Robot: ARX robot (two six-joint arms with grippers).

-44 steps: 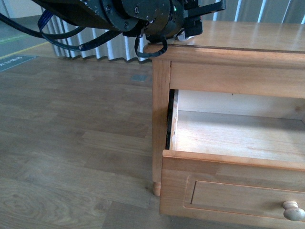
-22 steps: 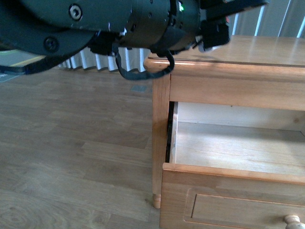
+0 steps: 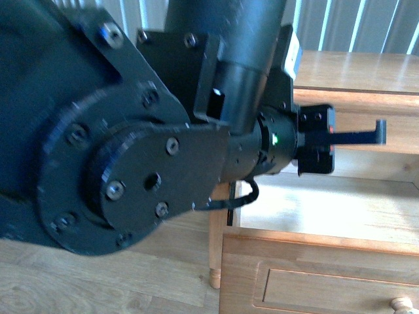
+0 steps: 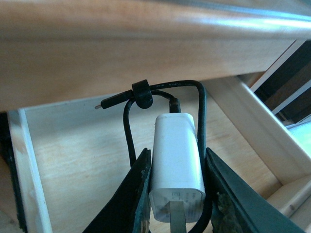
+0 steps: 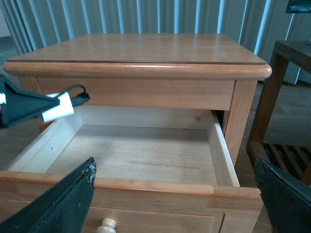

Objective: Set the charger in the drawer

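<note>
The charger (image 4: pixel 176 160) is a white plug block with a thin black cable (image 4: pixel 160 90) looped and clipped behind it. My left gripper (image 4: pixel 177 156) is shut on it, one finger (image 4: pixel 131 194) on each side. It holds the charger above the left part of the open drawer's pale floor (image 4: pixel 82 160), under the cabinet's top rail. The right wrist view shows the charger (image 5: pixel 57 108) over the drawer's left wall. The drawer (image 5: pixel 146 187) is pulled out, with its knob (image 5: pixel 107 225) below. My right gripper (image 5: pixel 174 167) is open and empty in front of the drawer.
My left arm (image 3: pixel 131 163) fills most of the front view, with one finger (image 3: pixel 366 131) sticking out over the drawer (image 3: pixel 314 275). The cabinet top (image 5: pixel 141 48) is bare. A dark wooden side table (image 5: pixel 286 53) stands to the right, with curtains behind.
My left arm has come down from the cabinet's top edge to in front of the open drawer and now blocks most of the front view. The drawer has stayed open.
</note>
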